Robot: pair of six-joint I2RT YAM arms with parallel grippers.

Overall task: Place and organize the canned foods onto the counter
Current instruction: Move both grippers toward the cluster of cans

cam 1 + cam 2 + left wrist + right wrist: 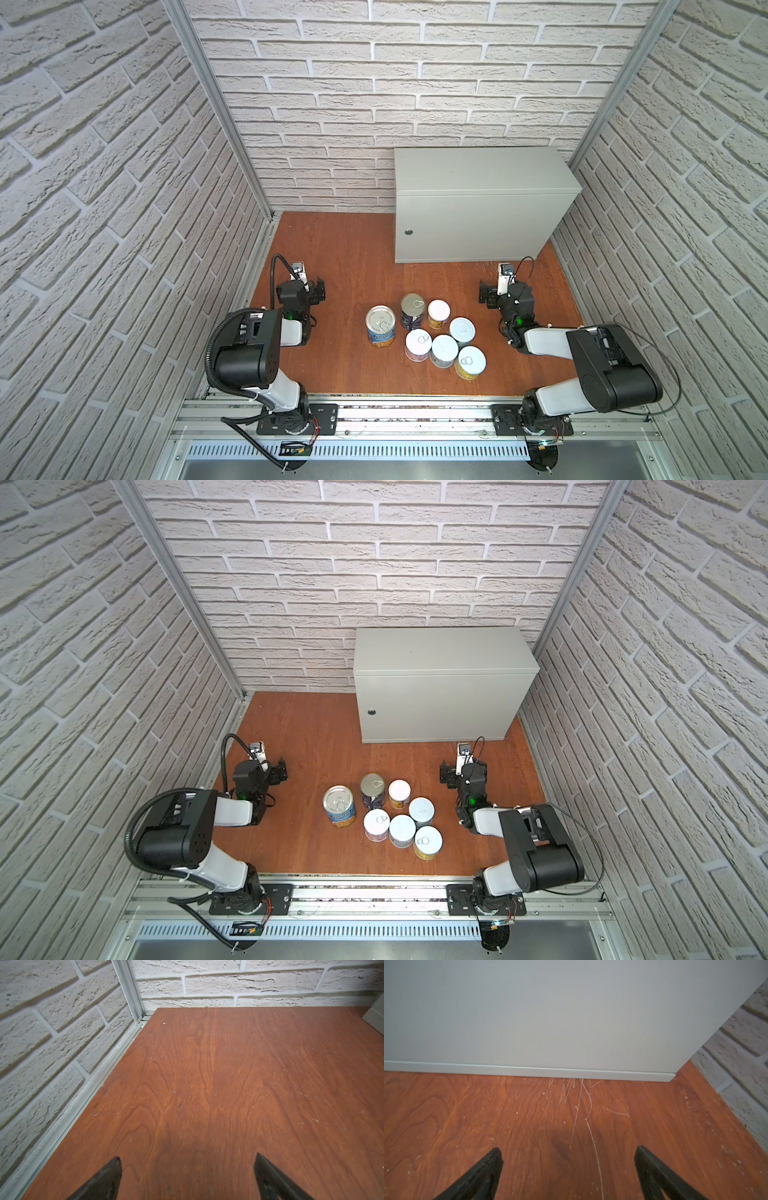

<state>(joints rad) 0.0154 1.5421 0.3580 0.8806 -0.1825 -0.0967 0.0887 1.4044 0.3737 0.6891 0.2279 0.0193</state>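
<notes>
Seven canned foods (444, 348) are standing upright in a close cluster on the wooden floor (332, 257), in front of the counter (478, 174) and apart from it. The right gripper (569, 1151) is hovering near the counter's front, jaws spread, holding nothing. The left gripper (187, 1159), likewise released, is hovering off the side of the counter nearest its lock (409, 232).

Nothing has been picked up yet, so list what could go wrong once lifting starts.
1. The five short cans stand tightly clustered; open jaws coming down on one would likely knock its neighbours.
2. The counter is tall; the blue can could clip its front edge and topple.
3. The counter sits on the right, so the left gripper may cross paths with the right gripper.
</notes>
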